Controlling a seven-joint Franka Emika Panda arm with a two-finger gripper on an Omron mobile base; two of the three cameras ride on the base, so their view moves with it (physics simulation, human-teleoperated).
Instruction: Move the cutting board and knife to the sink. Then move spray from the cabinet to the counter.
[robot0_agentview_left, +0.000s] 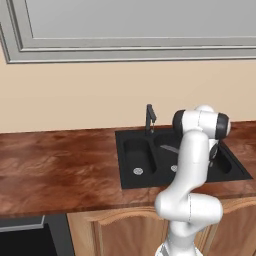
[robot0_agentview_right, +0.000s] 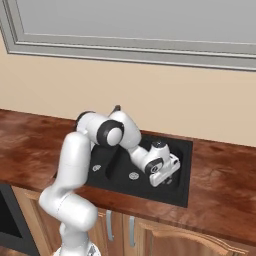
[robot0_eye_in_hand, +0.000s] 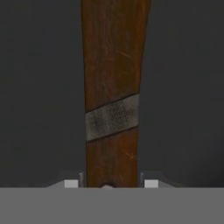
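Over the black sink (robot0_agentview_right: 182, 165), the gripper (robot0_agentview_right: 167, 181) reaches into the larger basin, its jaws closed narrowly around a brown wooden handle (robot0_eye_in_hand: 113, 87) with a grey band.

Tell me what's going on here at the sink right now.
The white robot arm is reaching down into the larger basin of the black sink. Its end effector sits low in the basin. The hand view shows a brown handle with a grey band between the finger tips, apparently the knife, and the grip looks closed on it. The knife seems to be at the sink but not yet let go. The counter runs along both sides.
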